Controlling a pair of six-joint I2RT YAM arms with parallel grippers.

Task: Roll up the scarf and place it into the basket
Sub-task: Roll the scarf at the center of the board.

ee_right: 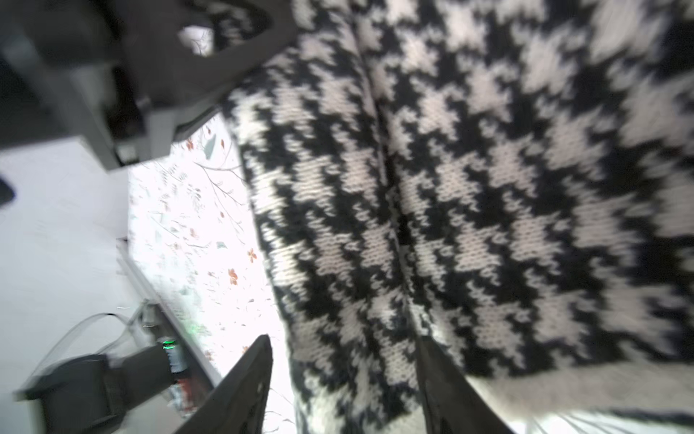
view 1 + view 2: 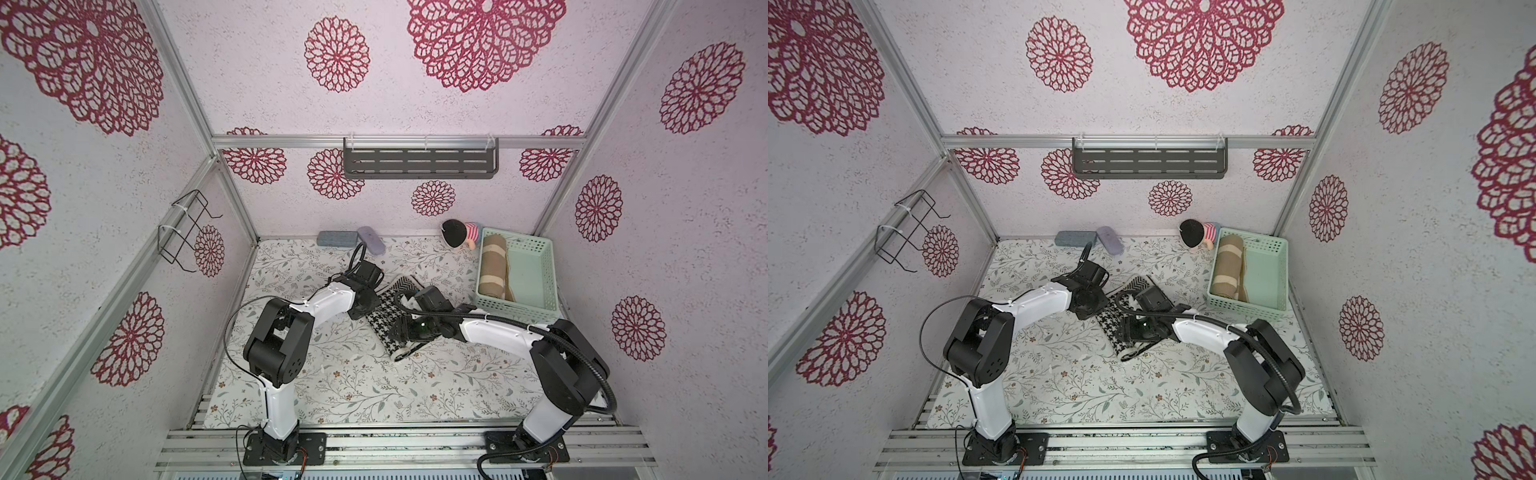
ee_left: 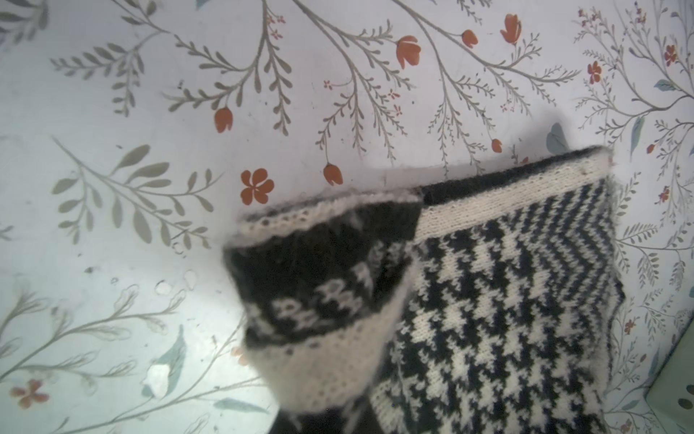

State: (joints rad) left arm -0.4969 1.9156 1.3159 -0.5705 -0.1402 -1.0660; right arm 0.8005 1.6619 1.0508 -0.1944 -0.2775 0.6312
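In both top views the scarf [image 2: 384, 318] [image 2: 1111, 327], black-and-white houndstooth, lies in the middle of the desk [image 2: 353, 386] [image 2: 1067, 386], partly hidden under both wrists. The left arm [image 2: 328, 302] [image 2: 1038, 307] reaches over it from the left edge, the right arm [image 2: 498, 332] [image 2: 1200, 330] from the right edge. The left jaws cannot be made out from up here. The basket [image 2: 515, 306] [image 2: 1246, 305] sits in the far right corner, apart from the scarf, with a brown roll [image 2: 492, 266] [image 2: 1227, 266] lying along its left wall. A doll [image 2: 459, 235] [image 2: 1196, 235] lies at the far edge just beside the basket. In the left wrist view a corner flap of the scarf [image 3: 507, 300] is drawn up off the desk toward the camera. The left jaws, out of frame, are clenched on it. In the blurred right wrist view the right jaws stand released and spread apart, with a fold of the scarf [image 1: 469, 188] between them. Whether they touch it I cannot tell.
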